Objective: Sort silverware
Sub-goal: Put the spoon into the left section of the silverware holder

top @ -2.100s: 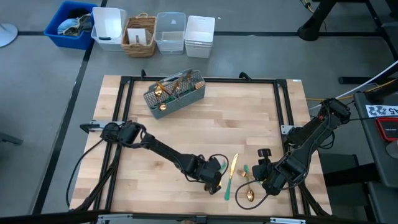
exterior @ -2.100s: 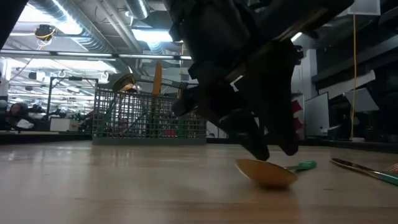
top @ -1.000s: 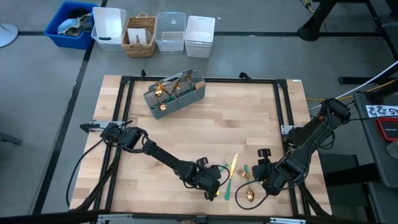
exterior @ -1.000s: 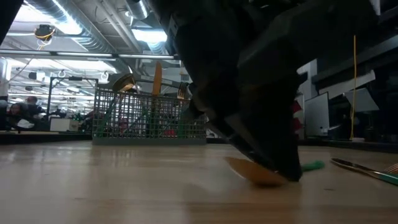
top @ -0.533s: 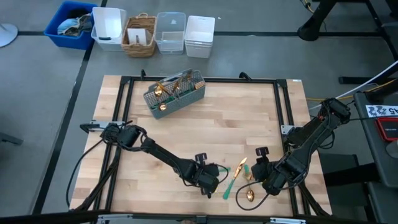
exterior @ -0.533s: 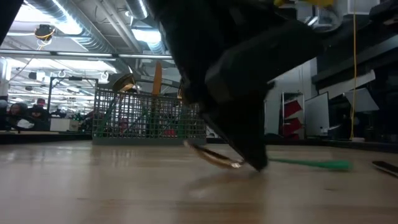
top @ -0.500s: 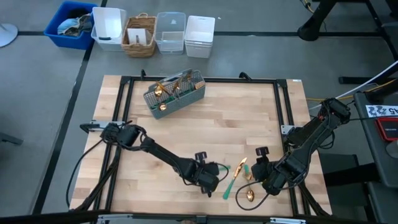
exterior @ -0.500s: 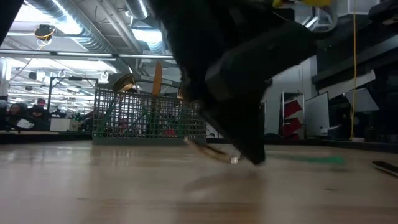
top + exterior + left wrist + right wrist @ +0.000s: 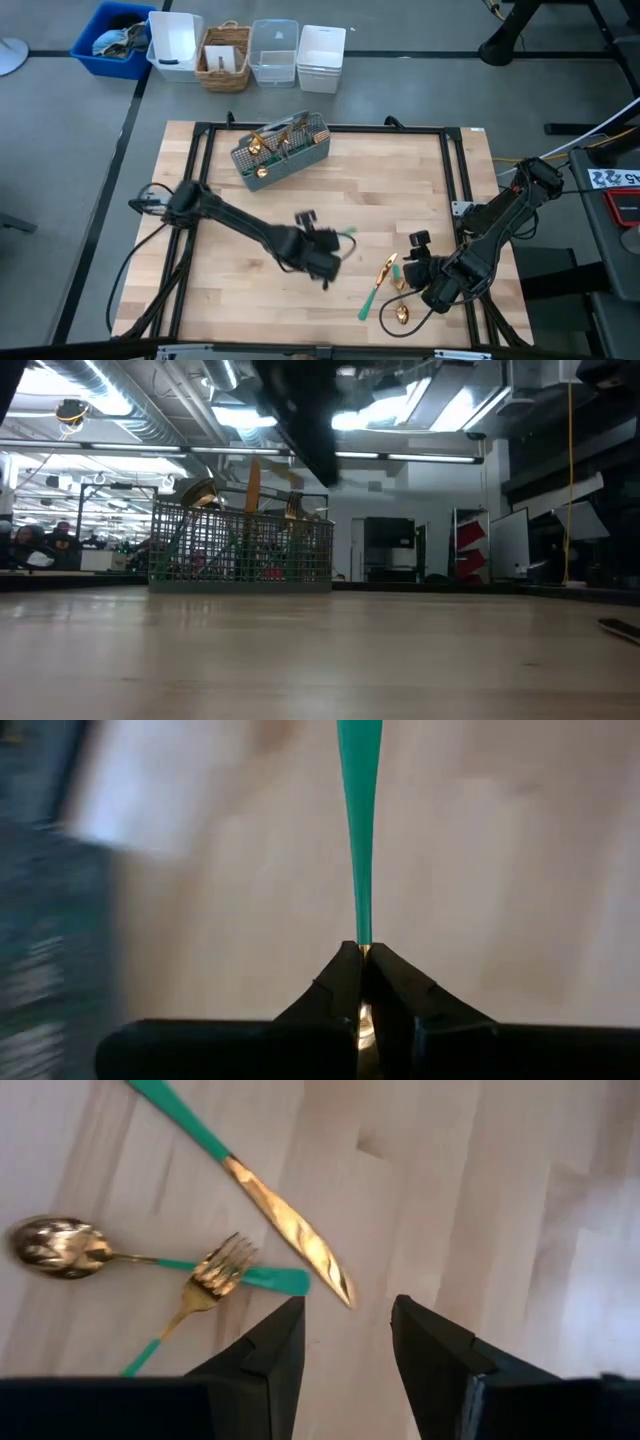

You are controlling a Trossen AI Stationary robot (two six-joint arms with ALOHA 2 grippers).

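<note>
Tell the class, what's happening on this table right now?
The robot is sorting silverware. The left end effector is shut on one teal-handled utensil, held above the table's middle. The right end effector waits open near the front right, over a knife, a fork and a spoon lying on the wood. The mesh caddy at the back already holds several pieces.

The left gripper now holds one teal-handled piece and is lifted off the table, nearer the centre.
</note>
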